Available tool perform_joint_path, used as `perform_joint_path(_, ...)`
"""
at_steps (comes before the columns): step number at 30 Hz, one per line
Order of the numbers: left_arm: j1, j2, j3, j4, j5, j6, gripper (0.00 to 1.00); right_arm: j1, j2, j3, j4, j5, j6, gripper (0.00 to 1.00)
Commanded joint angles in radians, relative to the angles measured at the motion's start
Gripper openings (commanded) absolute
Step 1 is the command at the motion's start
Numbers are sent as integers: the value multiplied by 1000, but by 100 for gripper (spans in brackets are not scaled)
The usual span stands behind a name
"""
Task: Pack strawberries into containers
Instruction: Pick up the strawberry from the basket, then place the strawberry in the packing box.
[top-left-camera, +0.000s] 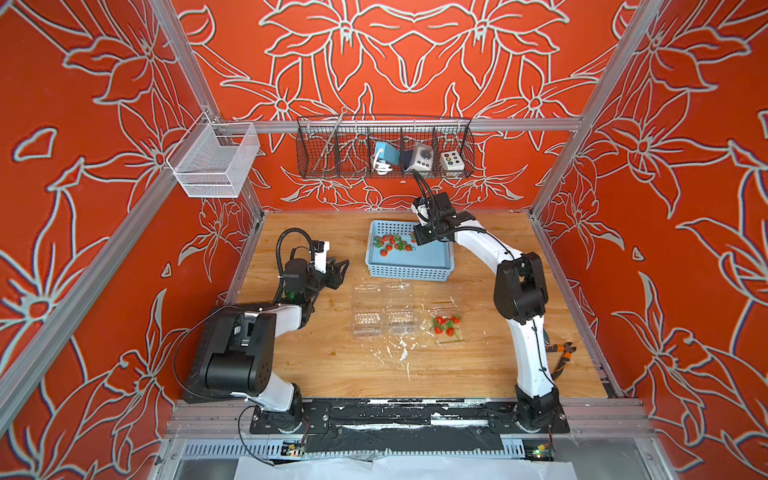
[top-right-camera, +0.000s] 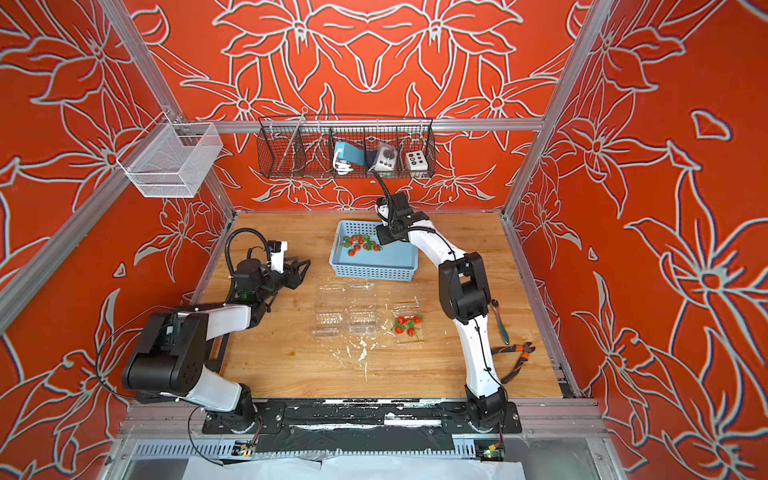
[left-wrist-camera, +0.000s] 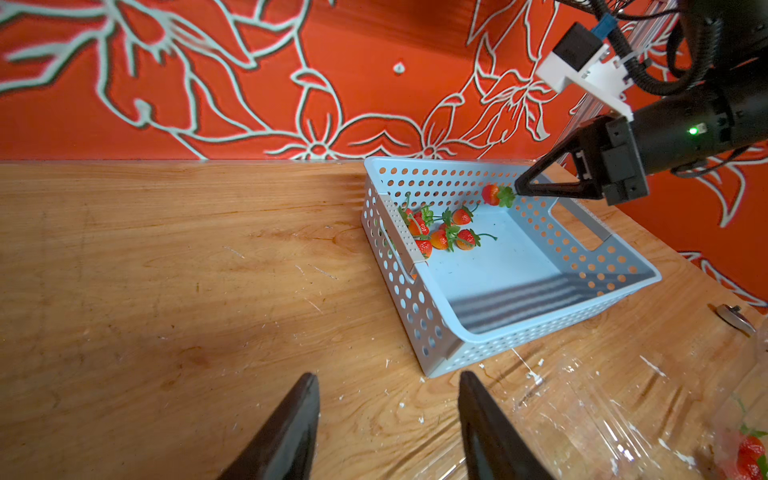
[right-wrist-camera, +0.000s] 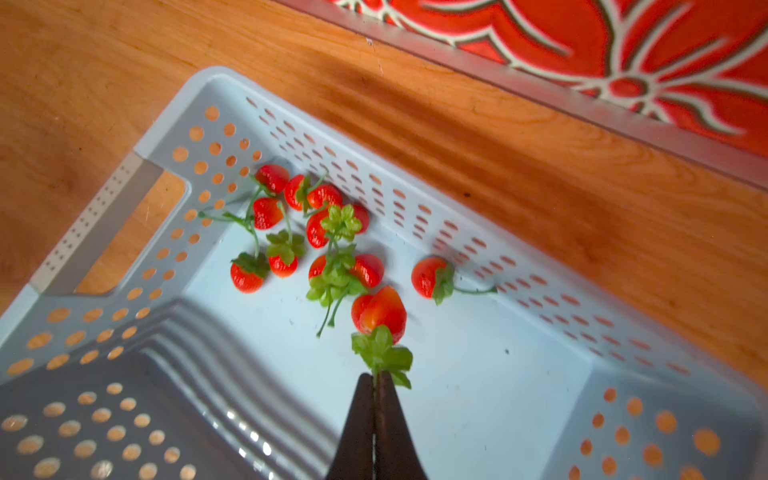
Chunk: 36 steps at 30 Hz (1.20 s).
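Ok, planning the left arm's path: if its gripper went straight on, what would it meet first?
Probably the near end wall of the light blue perforated plastic basket; the left gripper points toward it, though depth is unclear.

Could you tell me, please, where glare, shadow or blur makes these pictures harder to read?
Left wrist view: glare streaks the clear containers and striped shadow crosses the floor of the blue basket. Right wrist view: the strawberry in the right hand looks soft; the basket's near wall is dark and blurred. Both top views: the containers show only as faint glints.
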Motion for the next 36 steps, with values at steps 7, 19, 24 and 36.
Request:
perform_joint_path(7,-32,-47,-16,27,-10,14,52,-1,-331,-334,104,-27,4,0)
perform_joint_path(19,-259,-265,-68,-38,-108,5,52,28,-995,-903,84,48,79,0)
perform_joint_path(24,-376,-311,-41,-109,-173,1,52,40,-1279,-1103,52,11,159,0)
perform_joint_path(36,-567,-116,196,-289,-188,-4,52,66,-1473,-1398,73,-28,329,0)
